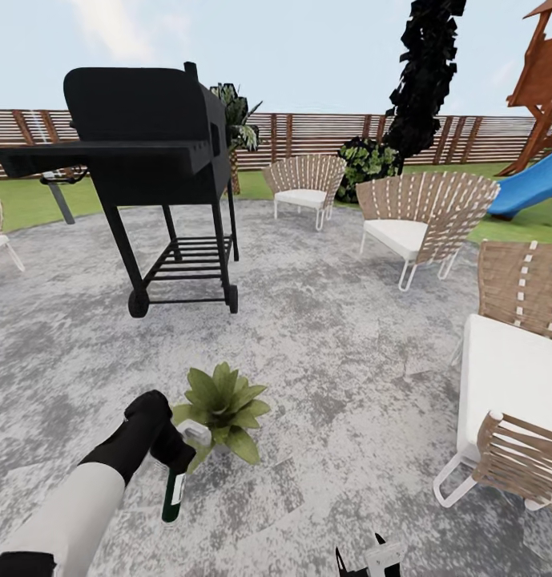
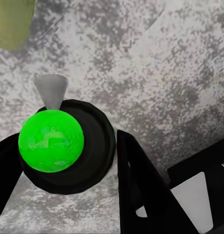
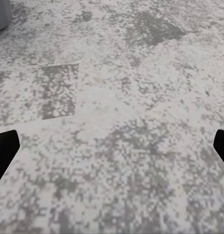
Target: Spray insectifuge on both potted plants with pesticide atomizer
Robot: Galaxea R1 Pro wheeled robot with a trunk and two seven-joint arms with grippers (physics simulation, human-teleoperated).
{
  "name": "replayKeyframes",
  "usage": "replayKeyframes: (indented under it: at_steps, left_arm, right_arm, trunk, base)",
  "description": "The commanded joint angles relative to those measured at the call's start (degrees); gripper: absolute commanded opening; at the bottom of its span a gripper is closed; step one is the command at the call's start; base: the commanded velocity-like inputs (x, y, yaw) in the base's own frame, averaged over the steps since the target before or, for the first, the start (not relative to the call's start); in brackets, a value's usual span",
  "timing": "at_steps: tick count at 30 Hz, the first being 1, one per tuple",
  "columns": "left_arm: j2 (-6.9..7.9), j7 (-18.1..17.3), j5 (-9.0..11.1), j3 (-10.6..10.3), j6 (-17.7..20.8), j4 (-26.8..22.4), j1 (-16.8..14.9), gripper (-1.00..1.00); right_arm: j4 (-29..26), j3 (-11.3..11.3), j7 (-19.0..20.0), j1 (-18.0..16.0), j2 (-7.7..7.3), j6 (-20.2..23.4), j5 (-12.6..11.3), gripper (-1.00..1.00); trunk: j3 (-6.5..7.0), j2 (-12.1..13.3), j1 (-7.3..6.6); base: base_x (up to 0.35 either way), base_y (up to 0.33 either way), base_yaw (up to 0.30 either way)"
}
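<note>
The left gripper (image 1: pixel 176 457) pinches the pesticide atomizer (image 1: pixel 173 497), judged light, rigid and slippery, at its upper body beside the near potted plant (image 1: pixel 223 405); the right gripper's (image 1: pixel 370 558) fingers stand spread.

patio (image 1: pixel 324 336) mottled grey | atomizer (image 1: pixel 173 495) dark green, white stripe | grill (image 1: pixel 147 136) black

A mottled grey patio (image 1: pixel 332 336) of rough, speckled stone spreads beneath a matt black metal grill (image 1: pixel 147 152). Woven tan strapping wraps the chairs (image 1: pixel 424 216) on white tubular frames, with smooth white cushions. The brown fence (image 1: pixel 324 132) is slatted wood. The pesticide atomizer (image 1: pixel 173 495) shows a dark, smooth plastic-looking body, held by the matt black left gripper (image 1: pixel 178 457).
</note>
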Motion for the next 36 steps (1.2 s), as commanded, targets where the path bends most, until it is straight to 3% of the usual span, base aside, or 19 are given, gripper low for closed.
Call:
replayKeyframes:
  at_steps: [1,3,8,11,12,19,36]
  left_arm:
    - [-0.16,-2.9,-2.8,-0.2,0.3,0.0,-1.1,-1.00]
    - [-0.42,-7.7,-7.6,-0.1,0.2,0.0,-2.6,-1.00]
    - [-0.98,-16.0,-16.7,0.0,0.0,0.0,-3.7,-1.00]
    - [-1.42,-17.3,-19.6,0.0,0.0,-0.2,-3.9,-1.00]
    - [-2.74,-18.2,-20.9,0.0,-0.1,-0.1,-5.7,-1.00]
    - [-4.19,-18.5,-21.1,0.0,0.0,0.8,-8.3,-1.00]
    - [-3.42,-18.5,-21.1,-0.3,-0.4,1.8,-7.4,-1.00]
  right_arm:
    - [0.1,0.1,-0.6,0.0,0.01,-0.1,0.6,1.00]
    - [0.1,0.1,-0.6,0.0,0.01,-0.1,0.6,1.00]
    - [0.0,0.1,-0.6,0.0,0.15,-0.1,0.6,1.00]
    - [0.0,0.1,-0.6,0.0,0.27,-0.1,0.6,1.00]
    - [0.0,0.1,-0.5,0.0,0.27,-0.1,0.6,1.00]
    - [0.0,0.1,-0.5,0.0,0.12,-0.1,0.6,1.00]
    - [0.1,0.1,-0.5,0.0,0.01,-0.1,0.7,1.00]
  trunk:
    - [-0.07,0.0,-0.01]
    - [-0.08,0.0,-0.01]
    - [-0.08,0.0,-0.01]
    - [-0.08,0.0,-0.01]
    - [-0.08,0.0,-0.01]
    - [-0.08,0.0,-0.01]
    - [-0.08,0.0,-0.01]
  base:
    - [0.000,0.000,0.000]
    - [0.000,0.000,0.000]
    - [0.000,0.000,0.000]
    - [0.000,0.000,0.000]
    - [0.000,0.000,0.000]
    - [0.000,0.000,0.000]
    - [0.058,0.000,0.000]
